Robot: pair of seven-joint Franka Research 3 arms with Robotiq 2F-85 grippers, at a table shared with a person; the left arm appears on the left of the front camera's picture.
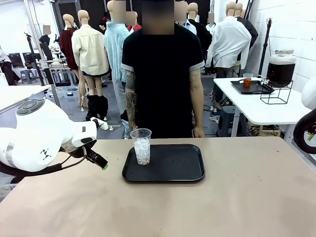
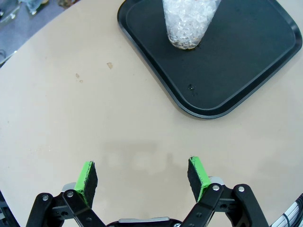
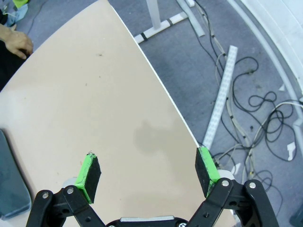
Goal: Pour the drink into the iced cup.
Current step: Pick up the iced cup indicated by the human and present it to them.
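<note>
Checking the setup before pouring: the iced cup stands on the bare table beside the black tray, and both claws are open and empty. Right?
Not quite: the iced cup stands on the black tray, not beside it, as the front view shows. The left claw and right claw are indeed open and empty.

The front camera looked across the worktop [image 1: 247, 197] toward a person [image 1: 160, 79] at its far edge. The left wrist camera hung close above it, sharing the tray [image 2: 246, 71] and cup [image 2: 189, 23]; the right wrist camera looked down past the worktop's edge to the floor [image 3: 189, 61].
</note>
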